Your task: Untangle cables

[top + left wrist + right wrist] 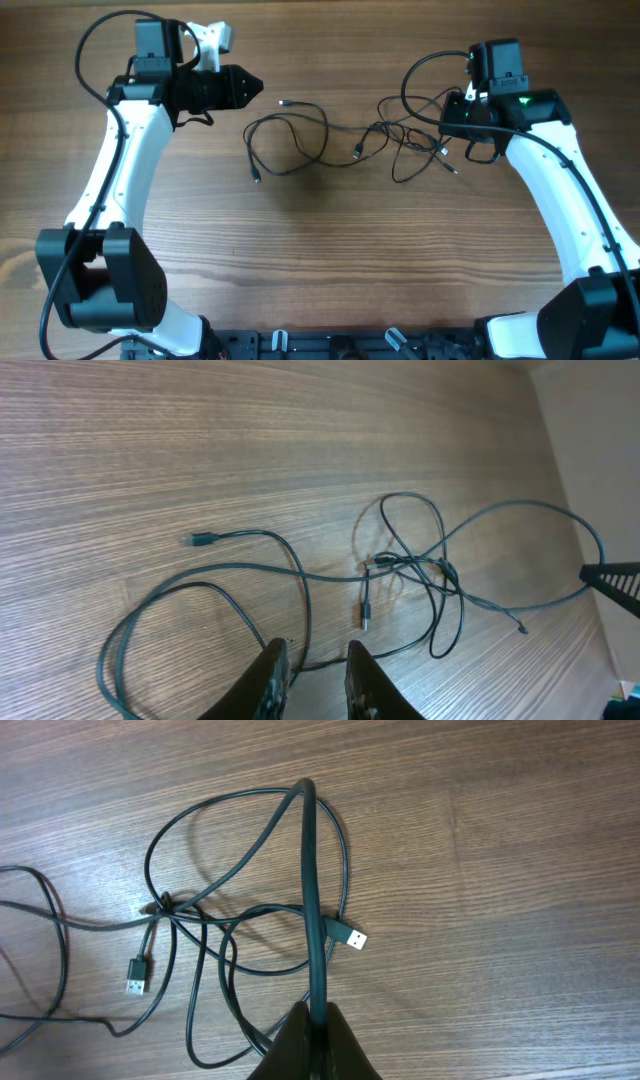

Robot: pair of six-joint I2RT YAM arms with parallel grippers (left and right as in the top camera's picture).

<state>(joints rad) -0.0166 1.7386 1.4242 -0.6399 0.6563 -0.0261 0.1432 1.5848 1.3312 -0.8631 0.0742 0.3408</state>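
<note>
The cables (385,128) lie as thin dark wires across the middle of the wooden table, knotted right of centre with a loose loop (290,145) to the left. My left gripper (250,88) hovers above and left of that loop. In the left wrist view it (318,655) stands open, with nothing between its fingers (270,678); the loop and knot (385,560) lie ahead of it. My right gripper (462,128) is at the tangle's right end. In its wrist view it (318,1018) is shut on one cable strand (310,870) that rises from the jaws over the knot (165,905).
Small plug ends lie loose on the table (540,840): one (350,936) just right of the held strand, another (135,975) at lower left, and one (200,540) left of the loop. The right arm's tip (615,582) shows at the left wrist view's right edge.
</note>
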